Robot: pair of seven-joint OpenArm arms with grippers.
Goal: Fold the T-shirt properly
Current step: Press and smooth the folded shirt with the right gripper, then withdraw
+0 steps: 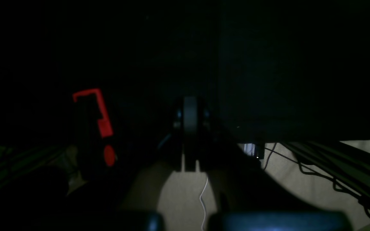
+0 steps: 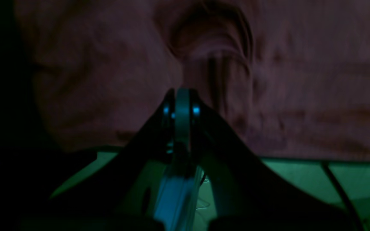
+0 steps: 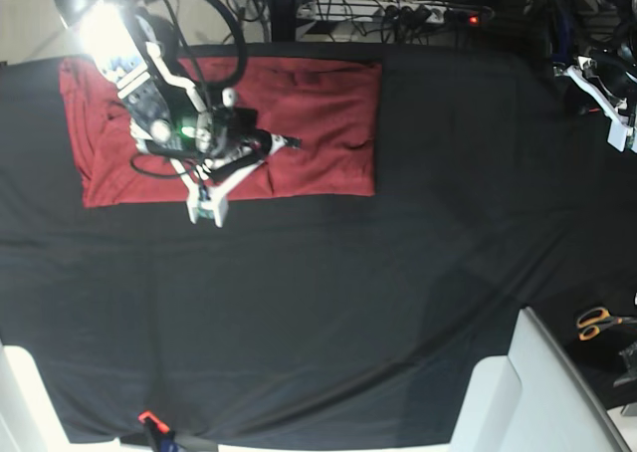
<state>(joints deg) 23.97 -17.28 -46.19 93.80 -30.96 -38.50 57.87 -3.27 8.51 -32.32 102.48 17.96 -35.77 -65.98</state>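
The red shirt (image 3: 299,133) lies flat in a neat rectangle on the black desk (image 3: 398,303); both hands are closed, holding nothing.

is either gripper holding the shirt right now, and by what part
Nothing visibly held. The right gripper is shut above the T-shirt with no cloth pinched; the left gripper is shut, away from it.

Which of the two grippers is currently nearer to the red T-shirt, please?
The right gripper: it sits over the T-shirt's middle. The left gripper is away from it, over black tablecloth at the far side.
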